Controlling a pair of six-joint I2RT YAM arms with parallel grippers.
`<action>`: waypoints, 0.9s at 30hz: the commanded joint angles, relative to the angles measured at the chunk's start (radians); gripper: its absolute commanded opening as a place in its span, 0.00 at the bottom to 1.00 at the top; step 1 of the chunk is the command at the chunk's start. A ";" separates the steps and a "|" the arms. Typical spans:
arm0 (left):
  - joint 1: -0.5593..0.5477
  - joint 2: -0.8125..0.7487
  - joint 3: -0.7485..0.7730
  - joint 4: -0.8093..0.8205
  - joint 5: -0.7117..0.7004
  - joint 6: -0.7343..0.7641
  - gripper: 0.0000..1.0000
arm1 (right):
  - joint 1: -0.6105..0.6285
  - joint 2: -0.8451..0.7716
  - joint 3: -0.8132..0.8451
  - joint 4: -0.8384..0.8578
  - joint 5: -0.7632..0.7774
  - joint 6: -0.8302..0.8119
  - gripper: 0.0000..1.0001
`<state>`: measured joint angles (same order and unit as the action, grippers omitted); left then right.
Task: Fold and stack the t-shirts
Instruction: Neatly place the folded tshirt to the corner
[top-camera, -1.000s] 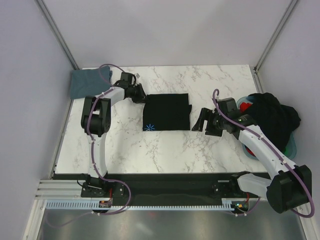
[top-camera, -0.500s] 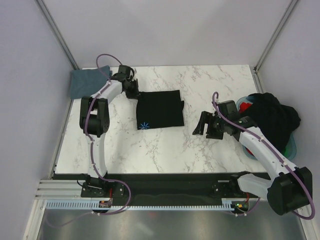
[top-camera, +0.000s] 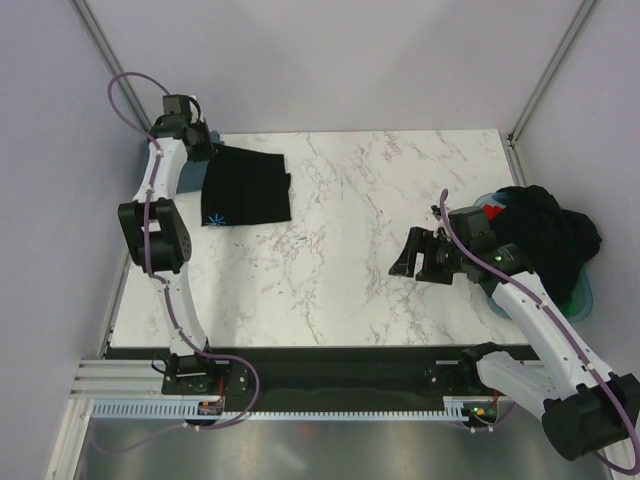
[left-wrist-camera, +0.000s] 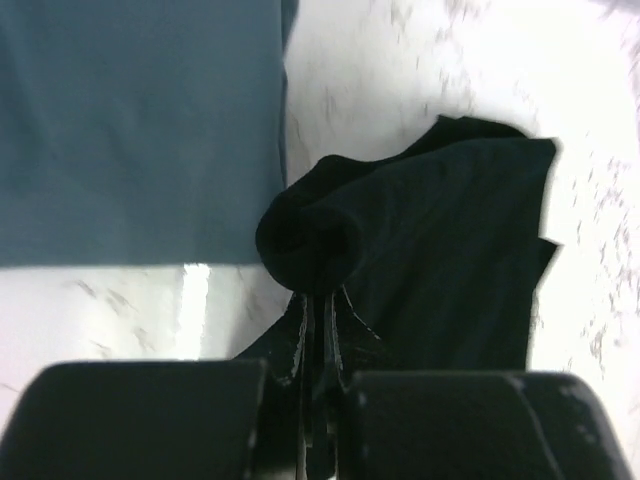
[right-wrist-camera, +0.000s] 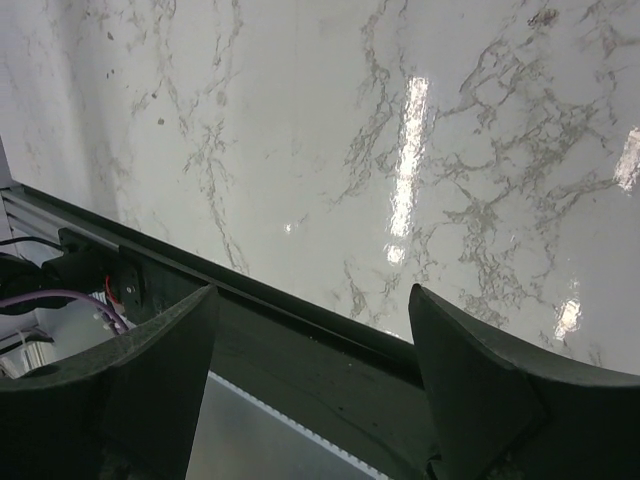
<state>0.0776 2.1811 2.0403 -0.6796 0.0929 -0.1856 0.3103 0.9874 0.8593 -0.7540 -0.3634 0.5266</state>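
Note:
A folded black t-shirt (top-camera: 247, 188) with a small blue star print lies at the far left of the marble table. My left gripper (top-camera: 203, 150) is shut on its far left edge, and the pinched cloth (left-wrist-camera: 312, 240) bunches at the fingertips. A folded teal t-shirt (left-wrist-camera: 130, 120) lies just left of it at the table's far left corner; in the top view the left arm mostly hides it. My right gripper (top-camera: 415, 254) is open and empty above the bare table at the right.
A heap of dark unfolded clothes (top-camera: 545, 235) fills a teal basket (top-camera: 582, 292) at the right edge. The table's dark front rail (right-wrist-camera: 300, 330) shows below the right gripper. Grey walls close in the left, back and right sides.
My left gripper has dragged the black t-shirt from the table's middle to the far left, next to the teal shirt. The right gripper has drifted slightly nearer, still open.

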 joint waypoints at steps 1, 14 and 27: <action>-0.007 -0.040 0.142 0.018 -0.019 0.135 0.02 | 0.003 -0.050 0.041 -0.037 -0.031 -0.008 0.84; 0.021 -0.096 0.213 0.031 -0.081 0.230 0.02 | 0.003 -0.121 0.004 -0.070 -0.031 -0.036 0.84; 0.067 -0.147 0.310 0.071 0.011 0.227 0.05 | 0.004 -0.092 -0.006 -0.096 -0.040 -0.057 0.85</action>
<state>0.1238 2.1166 2.2723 -0.6834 0.0662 -0.0063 0.3103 0.8883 0.8455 -0.8314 -0.3901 0.4957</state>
